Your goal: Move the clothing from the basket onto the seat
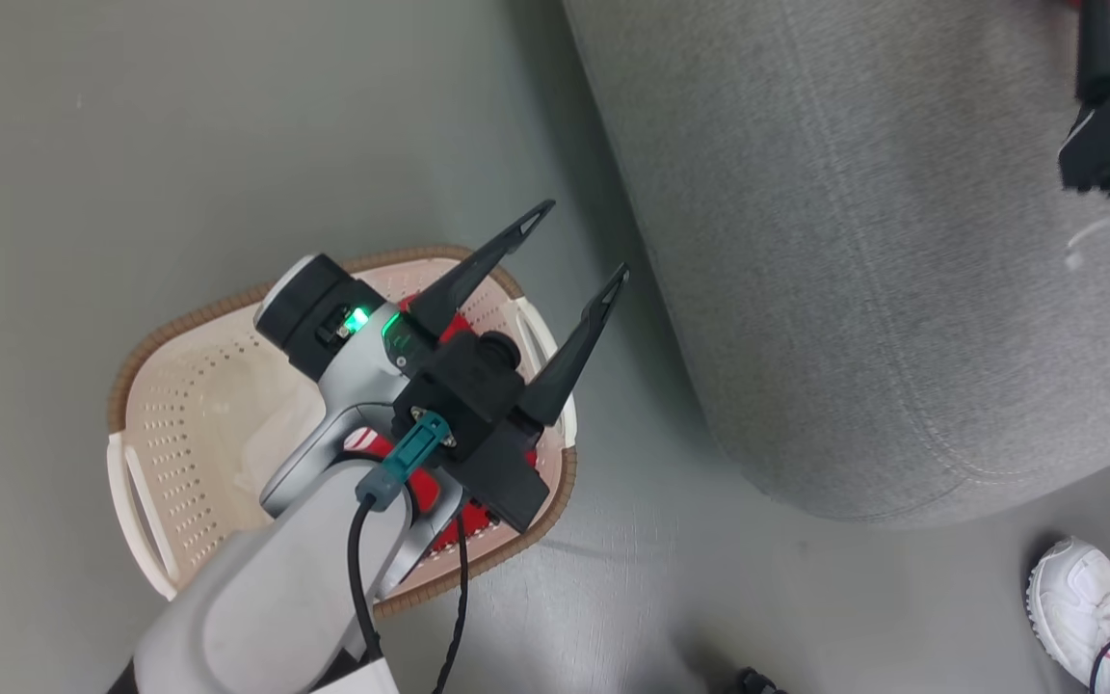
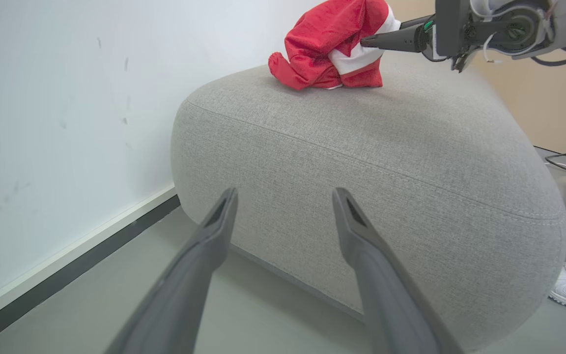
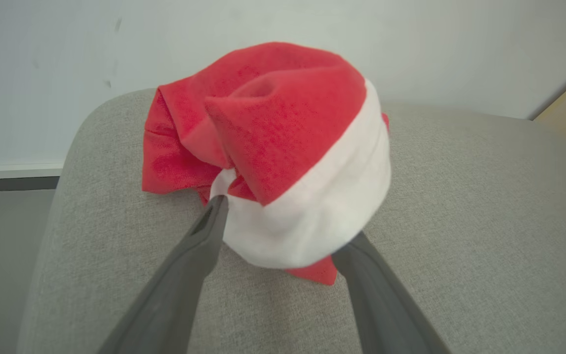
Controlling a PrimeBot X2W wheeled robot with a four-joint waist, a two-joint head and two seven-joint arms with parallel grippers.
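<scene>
The cream basket (image 1: pixel 191 405) stands on the floor left of the grey sofa (image 1: pixel 854 289). A red garment (image 1: pixel 451 326) lies inside it, mostly hidden under my left gripper (image 1: pixel 584 239). That gripper hovers above the basket, open and holding nothing, and its fingers point toward the sofa's side (image 2: pixel 361 172) in the left wrist view (image 2: pixel 284 192). The other red garment, with a broad white band (image 3: pixel 312 206), sits bunched on the sofa top (image 3: pixel 460 196). My right gripper (image 3: pixel 285 221) is open, one finger on either side of the bundle. The left wrist view shows its fingertip (image 2: pixel 369 42) against this garment (image 2: pixel 329 44).
A person's white shoe (image 1: pixel 1080 598) stands on the grey floor by the sofa's near corner. A white wall with a dark baseboard (image 2: pixel 67 265) runs behind the sofa. Cables (image 2: pixel 565 162) lie on the floor past the sofa's far side.
</scene>
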